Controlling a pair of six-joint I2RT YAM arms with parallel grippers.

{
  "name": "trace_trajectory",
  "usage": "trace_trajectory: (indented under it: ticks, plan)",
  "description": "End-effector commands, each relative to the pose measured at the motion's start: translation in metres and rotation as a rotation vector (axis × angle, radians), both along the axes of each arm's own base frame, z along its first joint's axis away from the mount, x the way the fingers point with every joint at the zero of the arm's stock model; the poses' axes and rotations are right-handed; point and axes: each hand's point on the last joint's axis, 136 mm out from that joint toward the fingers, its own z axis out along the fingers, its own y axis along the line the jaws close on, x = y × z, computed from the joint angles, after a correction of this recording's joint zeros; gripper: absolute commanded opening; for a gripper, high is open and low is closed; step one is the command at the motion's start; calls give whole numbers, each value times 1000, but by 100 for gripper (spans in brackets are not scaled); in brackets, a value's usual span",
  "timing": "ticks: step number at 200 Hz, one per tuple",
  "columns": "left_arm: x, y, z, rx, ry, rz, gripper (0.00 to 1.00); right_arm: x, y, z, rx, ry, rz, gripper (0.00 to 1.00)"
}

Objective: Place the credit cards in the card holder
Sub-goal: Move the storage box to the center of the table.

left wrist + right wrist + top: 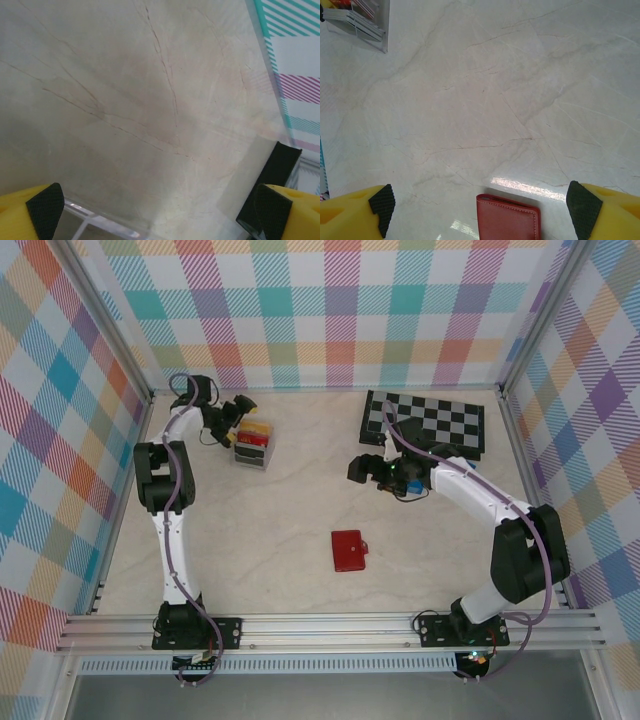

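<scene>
The credit cards point(254, 433) stand in a clear rack point(250, 454) far left on the bench point(300, 495); likely light, stiff and slick, best pinched by a top edge. The closed red card holder point(349, 550) lies near centre. Left pincer point(157, 209) and right pincer point(482, 205) both gape empty.

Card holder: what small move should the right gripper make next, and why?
Probably lower the right gripper toward the card holder to open it. It lies closed on the table, centred between the open jaws in the right wrist view, and the credit cards are in their clear stand.
</scene>
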Motion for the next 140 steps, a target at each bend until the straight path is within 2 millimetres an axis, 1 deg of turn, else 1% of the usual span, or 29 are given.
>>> trace_trajectory:
  ticks: [1, 17, 31, 41, 65, 70, 79, 87, 102, 134, 140]
  plan:
    - [-4, -29, 19, -111, -44, -69, 100, -3, -1, -6, -15, 14, 1, 91]
    - [-14, -49, 19, -121, -45, -119, 100, -3, -1, -7, -19, 16, -2, 91]
    - [-26, -66, 13, -119, -21, -142, 100, -4, -2, -9, -21, 22, -5, 91]
    - [-34, -81, 11, -129, -18, -160, 100, -5, -3, -11, -20, 29, -11, 91]
    - [-54, -112, 5, -130, 11, -160, 100, -11, -2, -18, -6, 59, -8, 89]
    - [-54, -120, 9, -136, -15, -164, 100, -12, -2, -20, -3, 64, -10, 89]
    - [-62, -132, 8, -132, -4, -160, 100, -15, -2, -23, 2, 78, -15, 89]
    - [-68, -142, 10, -127, -14, -161, 100, -18, -2, -26, 12, 87, -15, 88]
    - [-82, -160, 12, -109, -7, -167, 100, -24, 2, -31, 46, 107, -12, 86]
    - [-117, -193, 13, -74, 21, -181, 100, -38, 11, -39, 145, 142, -3, 80]
    - [-123, -199, 16, -75, 12, -193, 100, -40, 13, -40, 159, 144, 5, 78]
